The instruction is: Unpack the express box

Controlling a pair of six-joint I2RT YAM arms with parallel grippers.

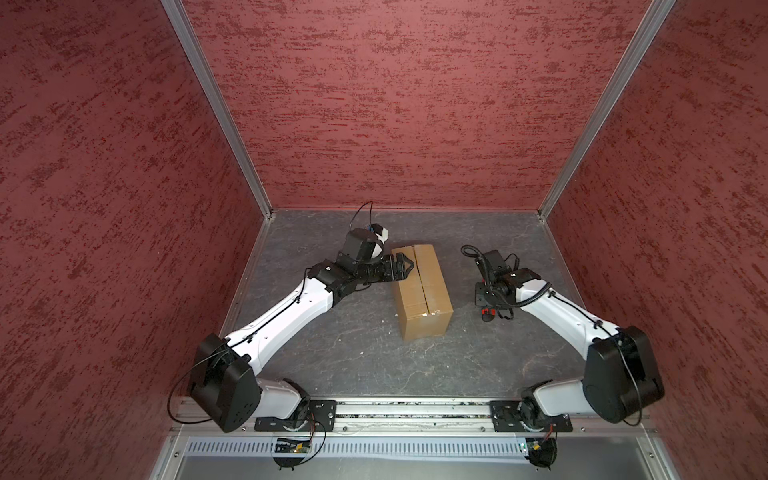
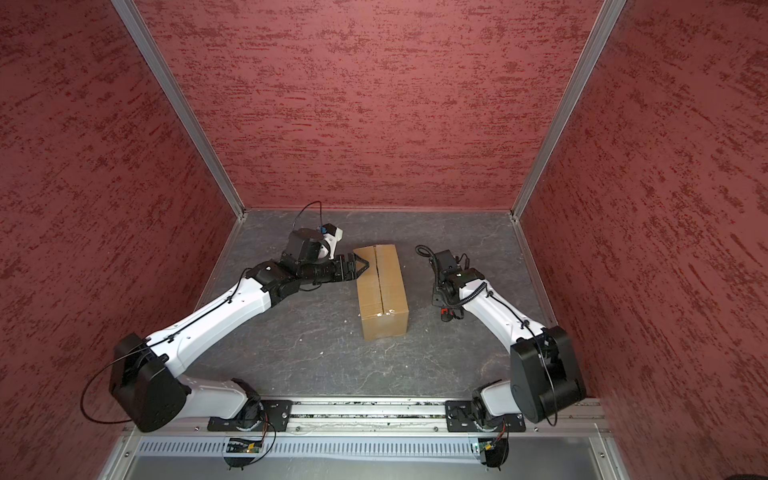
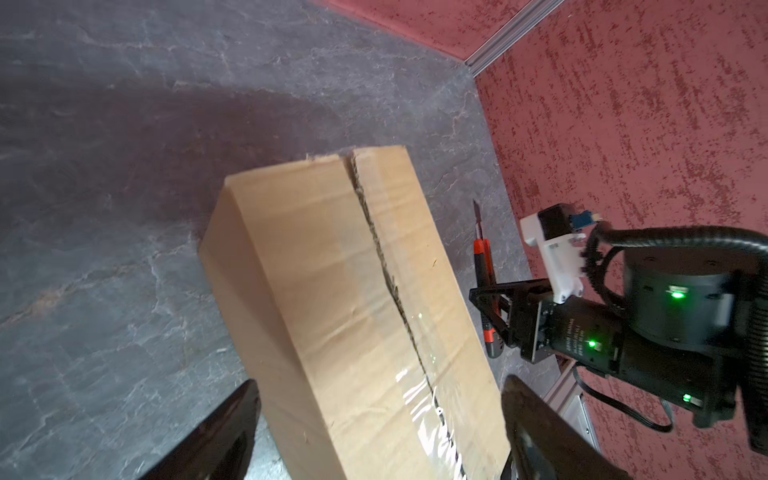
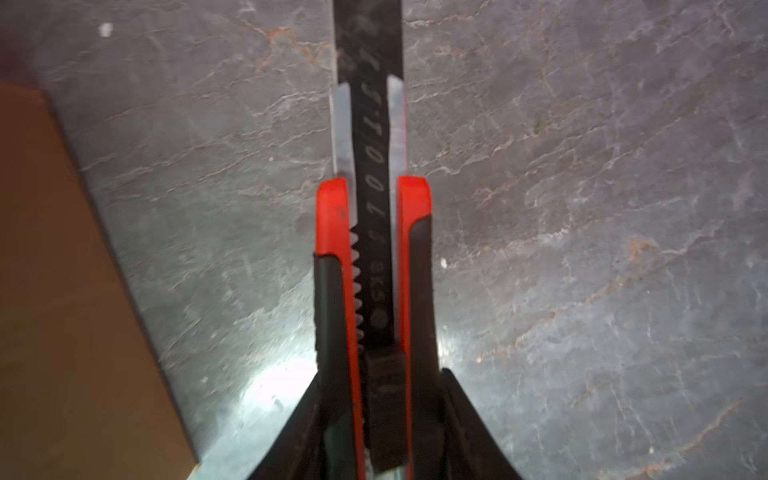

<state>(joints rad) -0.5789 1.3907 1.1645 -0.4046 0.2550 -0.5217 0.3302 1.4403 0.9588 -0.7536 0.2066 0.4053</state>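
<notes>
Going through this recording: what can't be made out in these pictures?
Inside of the express box: hidden in every view by its closed flaps.
Blade tip of the utility knife: cut off by the edge in the right wrist view.
Same knife in both top views: mostly covered by the right gripper.

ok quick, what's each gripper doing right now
left gripper: open, holding nothing
right gripper: closed on the utility knife
</notes>
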